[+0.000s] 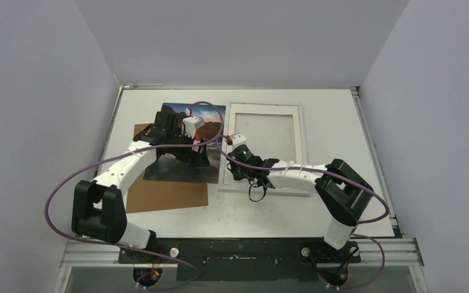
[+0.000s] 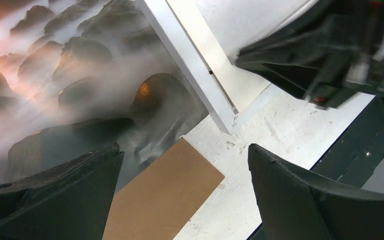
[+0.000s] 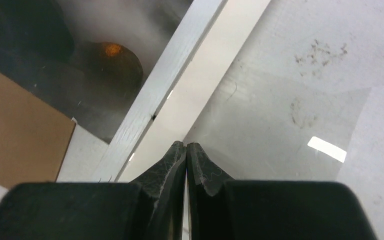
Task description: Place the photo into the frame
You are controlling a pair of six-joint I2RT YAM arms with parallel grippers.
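I see the photo [image 2: 80,90] as glossy print, the frame [image 3: 160,95] as white grainy wood, its pane [image 3: 280,115] smudged and reflective, the cardboard [image 2: 165,190] matt brown, the table [image 2: 280,130] scuffed matt white.

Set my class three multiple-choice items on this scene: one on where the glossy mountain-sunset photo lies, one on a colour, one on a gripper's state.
1. In the top view, relative to the white rectangular picture frame, the glossy rectangular mountain-sunset photo lies:
A) inside it
B) to its left, outside it
C) to its right

2. The flat cardboard board partly under the photo is:
A) green
B) brown
C) blue

3. The right gripper is:
A) wide open
B) clamped on the photo
C) shut, fingertips together

Key:
1 B, since the frame's opening is pale and bare, with the photo beside its left edge.
2 B, since the board shows plain brown in every view.
3 C, since its wrist view shows no gap between the fingertips, which are over the frame.
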